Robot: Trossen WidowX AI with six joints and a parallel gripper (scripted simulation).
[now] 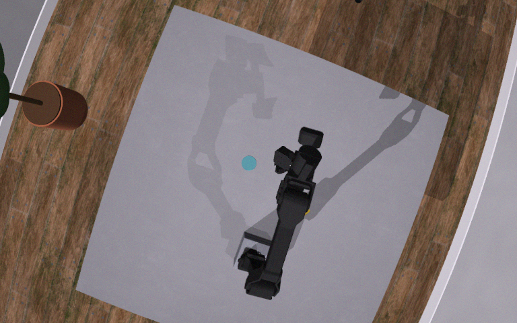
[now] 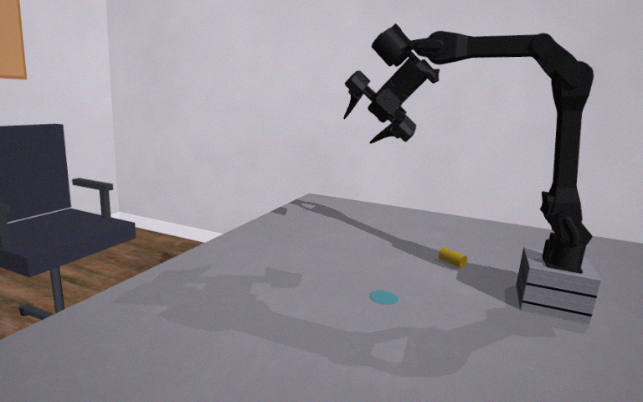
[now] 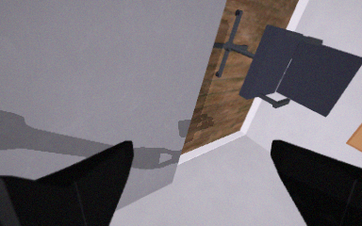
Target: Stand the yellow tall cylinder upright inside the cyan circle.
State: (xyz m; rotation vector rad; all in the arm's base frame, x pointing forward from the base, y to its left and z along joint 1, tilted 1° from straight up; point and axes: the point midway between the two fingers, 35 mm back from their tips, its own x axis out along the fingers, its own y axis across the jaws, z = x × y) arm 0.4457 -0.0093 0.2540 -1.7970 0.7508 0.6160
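The yellow tall cylinder lies on its side on the grey table, near the arm's base. In the top view only a sliver of the cylinder shows beside the arm, which hides the rest. The cyan circle is flat on the table in front of the cylinder and stands empty; it also shows in the top view. My gripper is open and empty, held high above the table, well apart from both. In the wrist view the two fingers frame table, floor, wall and chair.
The arm's base block stands at the table's right side. A dark office chair stands on the wood floor to the left of the table. A brown plant pot sits on the floor.
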